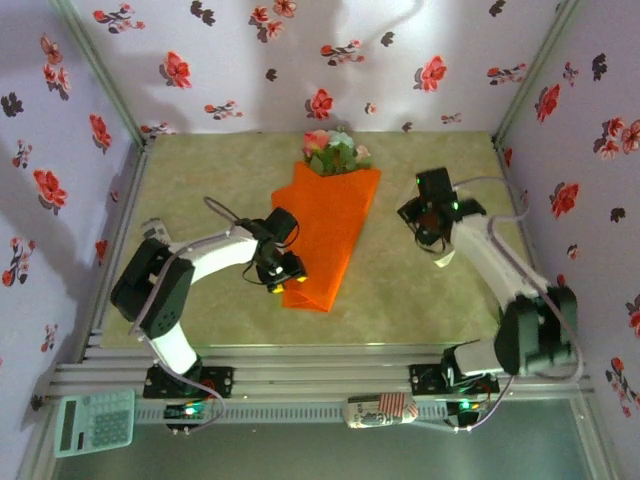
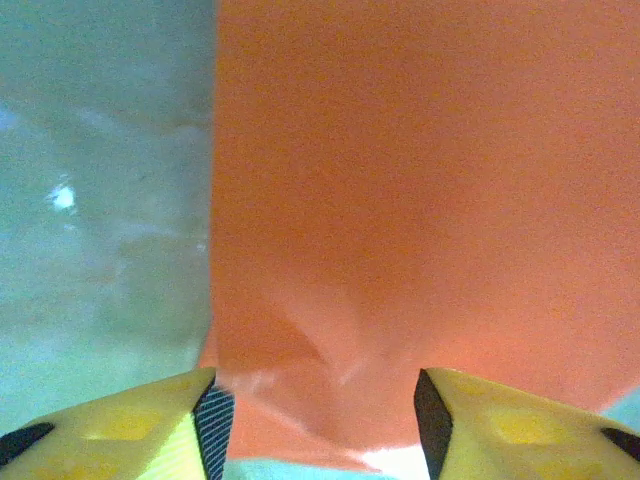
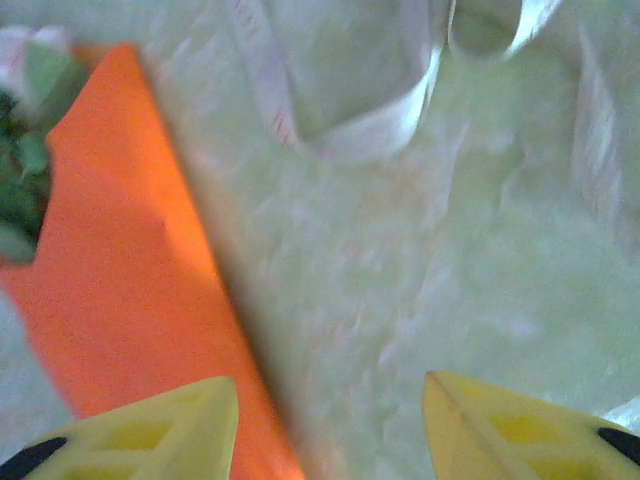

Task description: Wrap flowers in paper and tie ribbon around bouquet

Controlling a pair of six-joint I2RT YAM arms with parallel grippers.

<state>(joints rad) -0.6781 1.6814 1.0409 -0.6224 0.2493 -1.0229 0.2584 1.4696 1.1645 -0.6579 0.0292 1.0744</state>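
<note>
The bouquet (image 1: pixel 328 235) lay in the middle of the desk (image 1: pixel 190 190), its flowers (image 1: pixel 335 152) toward the far wall and the orange paper (image 2: pixel 420 200) folded around the stems. The left jaws stood spread over the paper's near left edge, pinching nothing, probably placed there to guard the fold. The right jaws, also spread and empty, hung above the desk beside the bouquet. The ribbon (image 3: pixel 365 130) looped just ahead of them, likely the next thing to take.
</note>
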